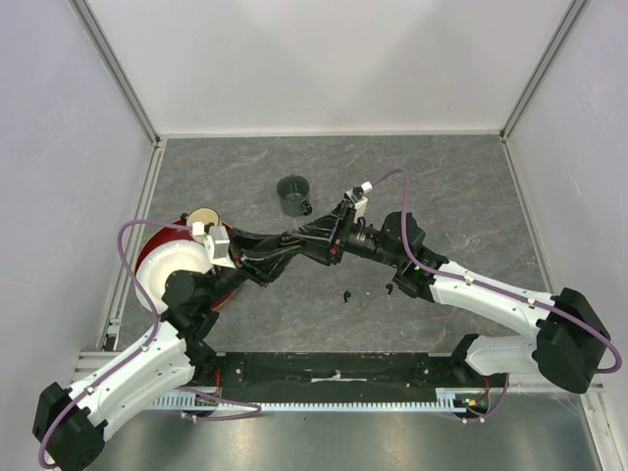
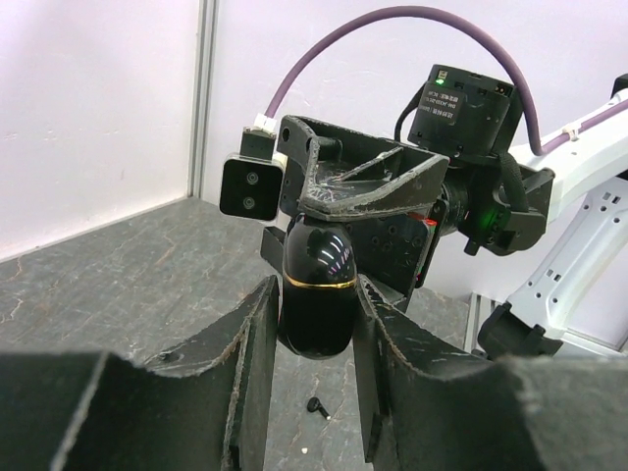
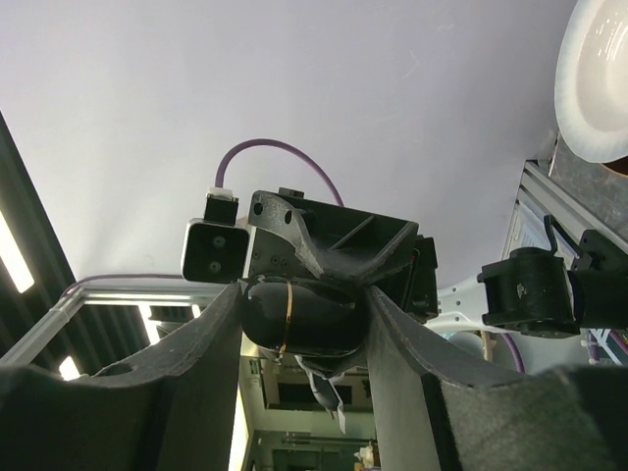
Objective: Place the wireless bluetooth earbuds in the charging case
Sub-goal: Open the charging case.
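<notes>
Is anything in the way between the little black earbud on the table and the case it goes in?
Yes. The charging case is up in the air, pinched between the left gripper and the right gripper, and its lid looks shut. The black earbud lies on the table below. Nothing else visible blocks it.

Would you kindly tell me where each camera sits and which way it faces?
Top external: fixed above and behind, looking down on the grey stone-patterned table; left arm and right arm show.
Left wrist: on the left arm, facing the right hand between its own fingers.
Right wrist: on the right arm, facing the left hand between its own fingers.
Both wrist views share the glossy black egg-shaped charging case.
</notes>
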### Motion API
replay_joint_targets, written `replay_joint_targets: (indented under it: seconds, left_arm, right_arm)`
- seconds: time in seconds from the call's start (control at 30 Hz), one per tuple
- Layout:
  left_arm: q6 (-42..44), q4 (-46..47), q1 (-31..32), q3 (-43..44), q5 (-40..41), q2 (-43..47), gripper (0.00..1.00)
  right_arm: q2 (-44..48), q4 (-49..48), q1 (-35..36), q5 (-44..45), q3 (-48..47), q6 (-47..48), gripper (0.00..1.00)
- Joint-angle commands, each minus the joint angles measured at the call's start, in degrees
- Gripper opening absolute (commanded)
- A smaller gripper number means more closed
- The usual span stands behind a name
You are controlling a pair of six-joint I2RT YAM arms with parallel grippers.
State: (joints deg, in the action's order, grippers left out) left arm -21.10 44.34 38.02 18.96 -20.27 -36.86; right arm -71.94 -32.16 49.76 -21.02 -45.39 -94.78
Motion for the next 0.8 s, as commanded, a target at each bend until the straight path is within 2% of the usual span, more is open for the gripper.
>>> replay_joint_targets:
  seconds: [0.0, 0.2, 0.3, 0.43, 0.5, 0.6, 0.63, 0.77]
  left_arm:
    - [-1.5, 3.0, 0.0, 0.6, -0.3, -0.1, 0.42]
    - [-1.7, 3.0, 0.1, 0.6, -0.4, -0.2, 0.40]
    - [-1.7, 2.9, 0.1, 0.6, -0.6, -0.5, 0.29]
    - [-1.6, 2.9, 0.1, 0.9, -1.1, -1.0, 0.05]
    - [-1.7, 2.9, 0.1, 1.0, -1.6, -1.2, 0.03]
    - [-1.7, 3.3, 0.1, 0.9, -2.4, -1.3, 0.02]
    - [-1.7, 3.3, 0.1, 0.8, -2.7, -1.4, 0.02]
    - [-1.4, 4.4, 0.1, -0.2, -2.0, -0.1, 0.02]
  right_arm:
    - [-0.4, -3.4, 0.3, -1.0, 0.1, -1.3, 0.06]
    - [-0.4, -3.7, 0.3, -0.9, 0.2, -1.3, 0.06]
    - [-0.4, -3.7, 0.2, -0.9, 0.3, -1.4, 0.06]
    - [-0.6, -4.0, 0.3, -1.2, 0.6, -1.5, 0.09]
    - [-0.6, -4.0, 0.2, -1.2, 0.6, -1.5, 0.13]
    - [-0.5, -2.8, 0.2, -1.1, 0.3, 0.1, 0.37]
    - [0.0, -2.0, 0.2, -1.0, 0.0, 1.3, 0.51]
    - [2.6, 5.6, 0.1, 1.9, -3.2, 10.2, 0.74]
